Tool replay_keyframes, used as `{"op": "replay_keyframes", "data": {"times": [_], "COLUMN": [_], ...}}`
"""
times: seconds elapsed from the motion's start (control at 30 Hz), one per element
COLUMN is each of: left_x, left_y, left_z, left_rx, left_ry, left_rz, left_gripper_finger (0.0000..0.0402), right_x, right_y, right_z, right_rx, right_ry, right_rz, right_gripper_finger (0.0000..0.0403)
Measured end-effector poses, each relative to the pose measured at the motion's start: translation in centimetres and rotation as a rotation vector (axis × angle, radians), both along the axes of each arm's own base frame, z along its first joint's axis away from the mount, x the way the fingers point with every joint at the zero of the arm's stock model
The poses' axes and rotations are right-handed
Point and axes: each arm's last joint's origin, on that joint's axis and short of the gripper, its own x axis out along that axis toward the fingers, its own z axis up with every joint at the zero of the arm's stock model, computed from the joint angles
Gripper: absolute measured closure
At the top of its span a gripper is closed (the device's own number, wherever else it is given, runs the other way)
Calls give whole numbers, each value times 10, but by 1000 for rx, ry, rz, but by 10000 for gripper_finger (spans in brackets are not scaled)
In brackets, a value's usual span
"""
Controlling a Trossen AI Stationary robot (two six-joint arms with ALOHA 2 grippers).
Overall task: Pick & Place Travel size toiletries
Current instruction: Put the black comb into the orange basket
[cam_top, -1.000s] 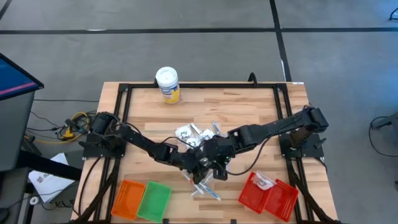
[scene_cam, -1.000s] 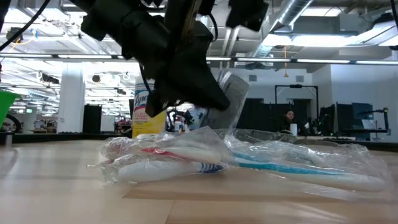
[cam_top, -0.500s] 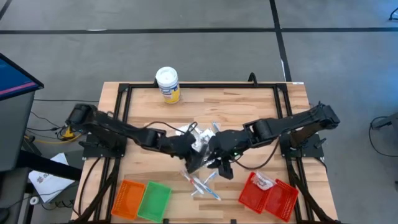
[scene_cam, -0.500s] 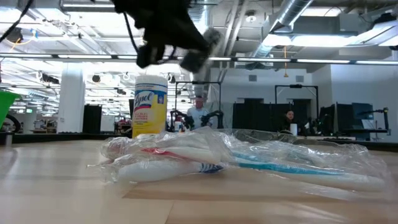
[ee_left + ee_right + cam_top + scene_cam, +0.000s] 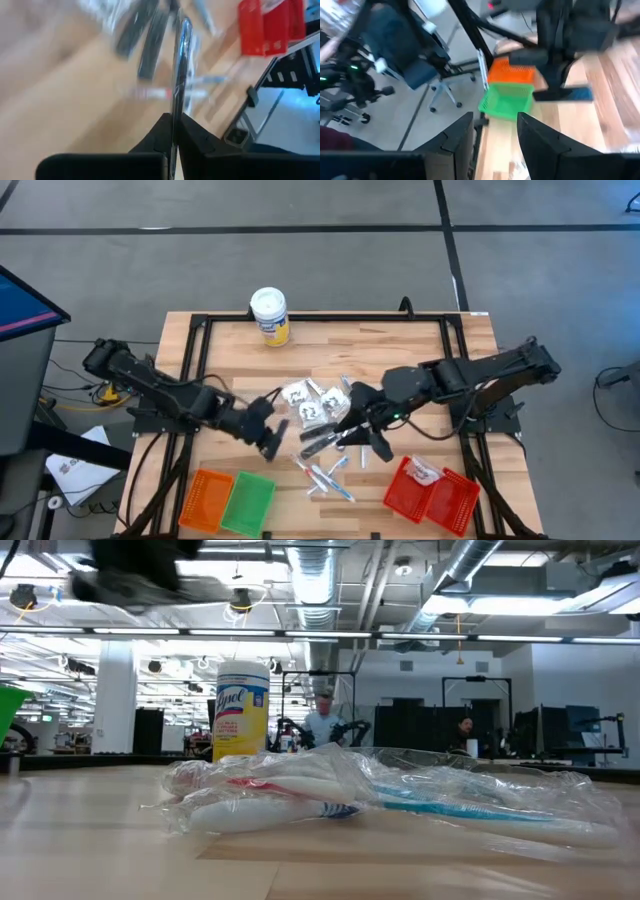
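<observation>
The travel size toiletries lie in a pile mid-table: white sachets [image 5: 305,400] and clear-wrapped toothbrushes [image 5: 328,475], which fill the front of the low view [image 5: 300,790]. My left gripper [image 5: 272,435] hovers left of the pile above the table, shut on a thin silvery sachet [image 5: 179,60]. My right gripper [image 5: 322,444] hangs over the pile's right side, open, with nothing between its fingers [image 5: 495,145]. My left gripper pinches one end of the flat silvery sachet [image 5: 175,107] between its two fingers. The sachet shows edge-on and sticks out past the fingertips, lifted clear of the table.
A white-lidded yellow canister [image 5: 270,315] stands at the far edge. Orange [image 5: 205,498] and green [image 5: 248,502] baskets sit at the near left. Red baskets [image 5: 435,492] sit near right, one with an item inside. Black rails frame the table.
Both grippers have risen off the pile. My left gripper has drawn back toward the table's left edge and rolled, carrying the sachet clear of the table. My right gripper has lifted and tipped up toward level, staying open. The pile stays where it was.
</observation>
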Motion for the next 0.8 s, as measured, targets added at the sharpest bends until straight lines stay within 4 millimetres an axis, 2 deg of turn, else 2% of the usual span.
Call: {"op": "replay_keyframes", "data": {"times": [0.13, 0.3, 0.47, 0.8], "left_x": [-15, -32, -50, -79], "left_y": [-22, -43, -57, -78], "left_z": [-2, -6, -2, -3], "left_rx": [-115, -201, -256, -307], "left_ry": [77, 176, 295, 455], "left_rz": [46, 81, 104, 75], "left_gripper_finger": [396, 396, 396, 396], "right_x": [-10, -17, -22, -25], "right_y": [1, 10, 19, 19], "right_z": [11, 11, 8, 3], "right_rx": [-24, -91, -105, -132], "right_ry": [-66, -82, -59, -9], "right_rz": [39, 105, 169, 185], "right_gripper_finger": [257, 261, 264, 258]}}
